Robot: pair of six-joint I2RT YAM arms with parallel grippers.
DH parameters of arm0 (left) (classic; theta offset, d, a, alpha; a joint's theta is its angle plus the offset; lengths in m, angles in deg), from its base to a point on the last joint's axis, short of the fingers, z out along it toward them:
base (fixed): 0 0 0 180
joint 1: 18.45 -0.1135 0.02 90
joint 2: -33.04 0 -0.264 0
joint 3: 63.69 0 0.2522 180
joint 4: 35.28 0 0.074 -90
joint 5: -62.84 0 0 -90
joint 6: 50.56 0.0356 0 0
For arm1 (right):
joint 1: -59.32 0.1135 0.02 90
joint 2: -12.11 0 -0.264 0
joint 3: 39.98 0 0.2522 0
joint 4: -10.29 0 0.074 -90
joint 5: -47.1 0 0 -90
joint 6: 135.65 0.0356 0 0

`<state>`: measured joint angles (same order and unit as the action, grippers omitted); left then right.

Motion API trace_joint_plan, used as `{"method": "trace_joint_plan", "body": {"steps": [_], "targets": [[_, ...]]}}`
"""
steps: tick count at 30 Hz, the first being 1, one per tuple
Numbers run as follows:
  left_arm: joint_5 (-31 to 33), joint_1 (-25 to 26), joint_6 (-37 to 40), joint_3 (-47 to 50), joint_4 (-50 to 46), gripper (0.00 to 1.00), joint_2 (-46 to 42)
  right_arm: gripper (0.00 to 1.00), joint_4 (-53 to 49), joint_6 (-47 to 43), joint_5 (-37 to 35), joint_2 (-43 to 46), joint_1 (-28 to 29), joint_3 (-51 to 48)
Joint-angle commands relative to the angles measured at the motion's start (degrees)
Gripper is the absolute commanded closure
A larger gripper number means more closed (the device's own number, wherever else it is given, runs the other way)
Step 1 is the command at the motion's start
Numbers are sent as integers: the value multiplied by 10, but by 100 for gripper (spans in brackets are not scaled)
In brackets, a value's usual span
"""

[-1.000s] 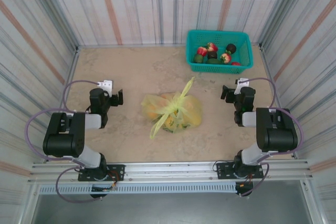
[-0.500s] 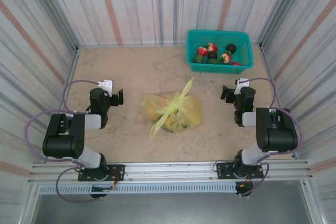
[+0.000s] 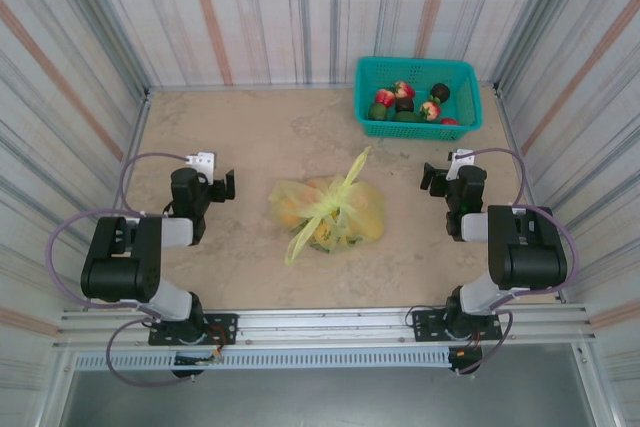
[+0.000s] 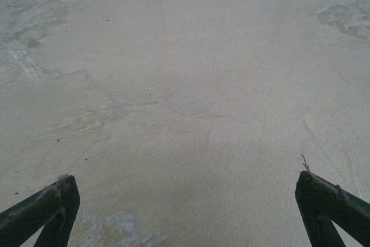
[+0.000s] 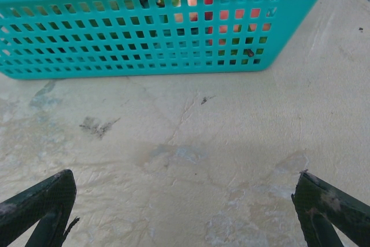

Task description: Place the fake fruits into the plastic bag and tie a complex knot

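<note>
Both grippers stand wide open and hold nothing. The left gripper (image 3: 226, 186) sits over bare table (image 3: 250, 137), well left of the bag, and its wrist view (image 4: 185, 184) has nothing between the fingers. The right gripper (image 3: 432, 178) sits right of the bag, facing the basket (image 3: 415, 63), whose teal wall (image 5: 144, 27) is near the open fingers (image 5: 185, 182) but apart from them.

The bag (image 3: 362, 219) lies mid-table between the arms, with orange and yellow fruit (image 3: 288, 210) showing through it. Its handles are bunched into a knot (image 3: 343, 193), one loose end pointing up toward the basket and one trailing toward me.

I'd call the tying done or nearly so, and that is my worry. Red, green and dark fruit (image 3: 404, 93) sit in the basket, so if all of it was meant to go in, the bag is already closed. From above I can't tell how tight the knot is, and a slack one could slip under a tug on a loose end. The film looks thin, so a pinch on the body could tear it, and round fruit could roll the bag away from a nudge.
</note>
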<state>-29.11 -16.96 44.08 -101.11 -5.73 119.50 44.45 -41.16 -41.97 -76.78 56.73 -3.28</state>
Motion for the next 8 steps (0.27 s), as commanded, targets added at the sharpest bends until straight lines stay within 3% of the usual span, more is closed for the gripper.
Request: {"method": "trace_joint_plan", "body": {"steps": [1,8], "targets": [[-4,-2,0,-8,0,1,-2,1,-1,4,-12,2,2,-3],[-14,-6,0,-1,12,1,0,1,-2,4,-11,2,1,-3]]}}
